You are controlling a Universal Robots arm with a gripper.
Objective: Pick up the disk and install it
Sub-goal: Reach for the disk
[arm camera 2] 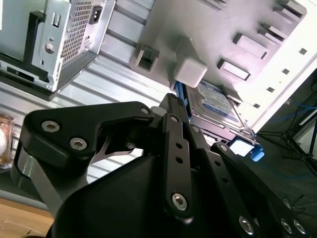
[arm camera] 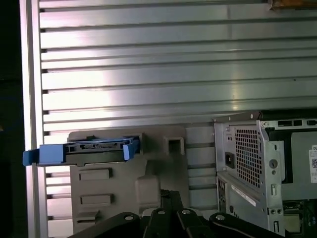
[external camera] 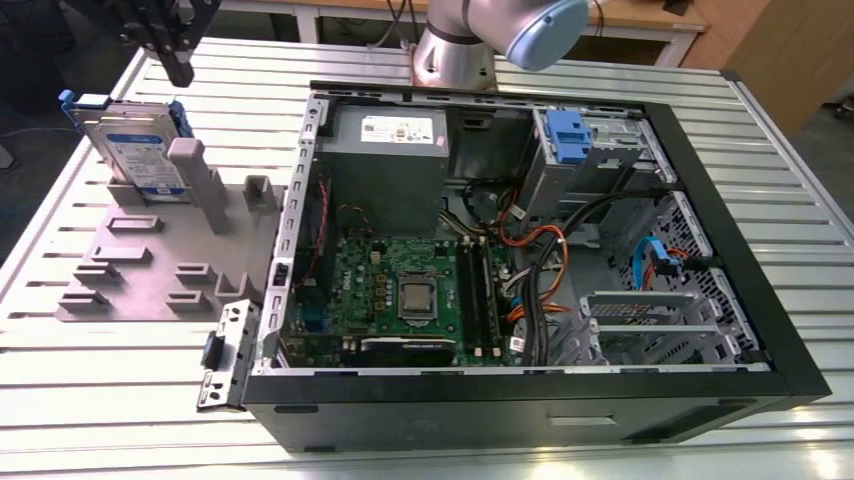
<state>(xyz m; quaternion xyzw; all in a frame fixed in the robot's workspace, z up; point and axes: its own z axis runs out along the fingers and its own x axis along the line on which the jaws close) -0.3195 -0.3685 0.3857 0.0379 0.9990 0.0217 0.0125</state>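
Observation:
The disk (external camera: 134, 145) stands on edge in a slot of the grey holder rack (external camera: 147, 270), at the exterior view's left. It is silver-grey with a white-and-blue label and a blue carrier frame. My black gripper (external camera: 178, 72) hangs above and just behind the disk, apart from it, with its fingers together and nothing between them. In the second wrist view the disk (arm camera 2: 218, 104) lies just beyond the fingertips (arm camera 2: 174, 101). The first wrist view shows the disk's (arm camera: 84, 148) blue top edge on the rack, ahead of the gripper (arm camera: 167, 196).
An open computer case (external camera: 747, 300) lies on the slatted metal table (external camera: 80, 420), right of the rack. Inside are a grey power supply (external camera: 387, 150), a motherboard (external camera: 400, 290), cables, and a drive bay with a blue carrier (external camera: 567, 135). The arm's base (external camera: 461, 50) stands behind the case.

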